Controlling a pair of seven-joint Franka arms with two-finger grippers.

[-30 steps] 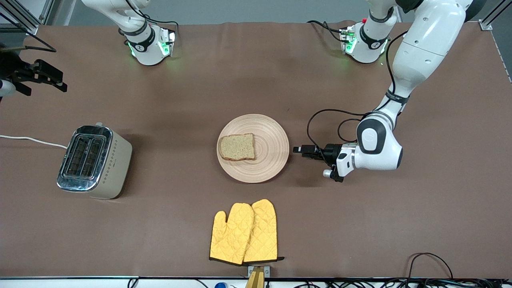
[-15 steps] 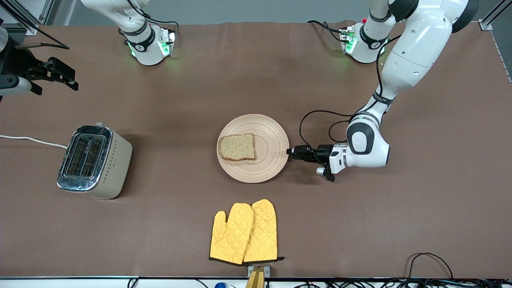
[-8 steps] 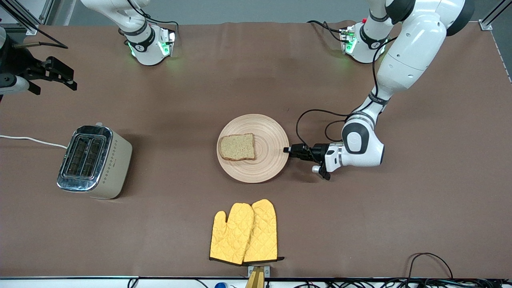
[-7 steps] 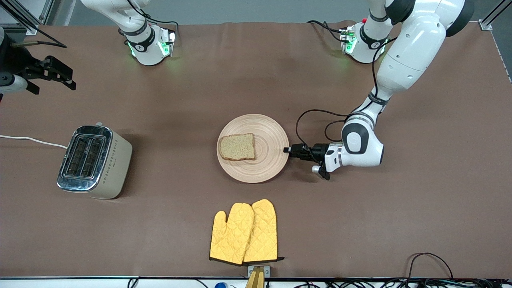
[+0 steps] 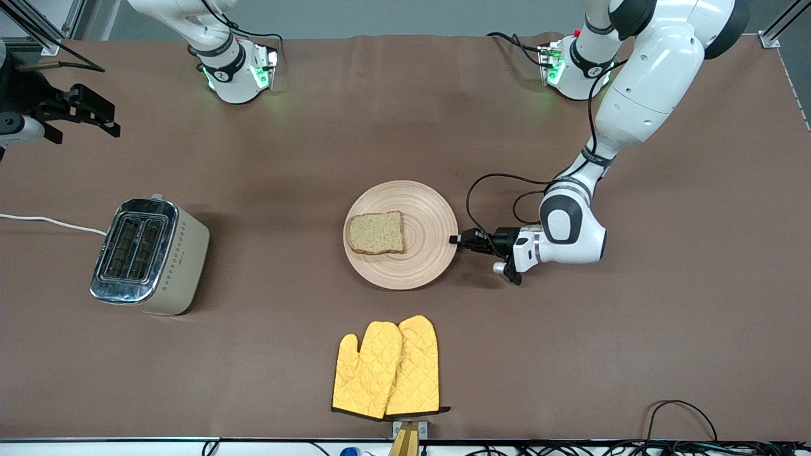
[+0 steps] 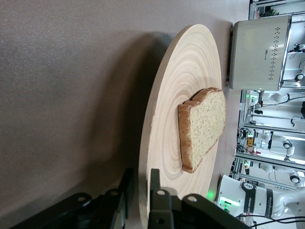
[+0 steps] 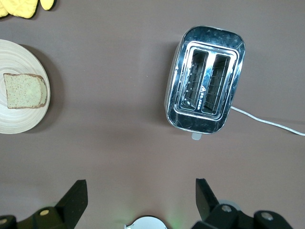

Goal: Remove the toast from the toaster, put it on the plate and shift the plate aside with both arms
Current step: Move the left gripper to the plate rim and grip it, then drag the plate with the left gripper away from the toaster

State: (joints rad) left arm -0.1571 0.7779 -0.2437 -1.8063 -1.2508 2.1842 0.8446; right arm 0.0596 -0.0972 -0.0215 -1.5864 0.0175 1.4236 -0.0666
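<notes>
Showing the plate [image 5: 412, 266] at mid-table with the toast [image 5: 376, 233] laid on it. The left gripper [image 5: 457, 240] is clamped on the rim toward the left arm's end, one finger above and one below. The right gripper [image 5: 85, 117] is held spread wide, high above the toaster [image 5: 149, 256], well apart from the plate.

Left end effector [image 5: 453, 240] low over the worktop, lying sideways, fingers [image 6: 155, 191] pinched on the plate [image 5: 431, 209] rim. Right end effector [image 5: 95, 117] raised, waiting, fingers [image 7: 74, 198] spread wide.
</notes>
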